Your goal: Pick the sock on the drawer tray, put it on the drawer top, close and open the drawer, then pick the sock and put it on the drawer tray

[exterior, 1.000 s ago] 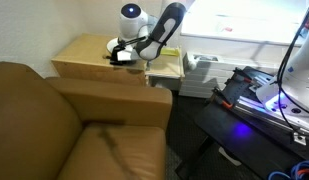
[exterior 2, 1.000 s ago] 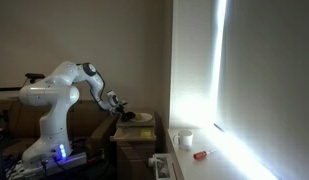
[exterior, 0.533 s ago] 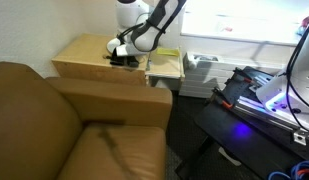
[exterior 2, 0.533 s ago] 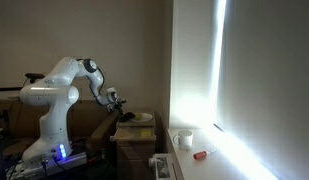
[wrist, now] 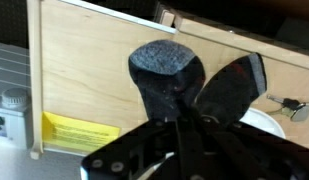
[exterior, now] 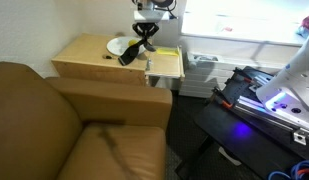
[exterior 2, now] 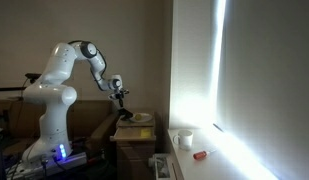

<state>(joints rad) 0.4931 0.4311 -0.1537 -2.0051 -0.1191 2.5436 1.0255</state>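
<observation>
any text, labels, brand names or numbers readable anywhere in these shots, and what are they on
No text can be read in any view.
Yellow label lying on the wood, wrist view: faint print, too blurred to read.
Sock held in the gripper: no print or logo visible.
Both exterior views: nothing sharp or large enough to read.

Sock (exterior: 130, 54) hangs from the pincer (exterior: 143, 36) above the drawer top (exterior: 86, 58) (plate (exterior: 116, 45) beside).
</observation>
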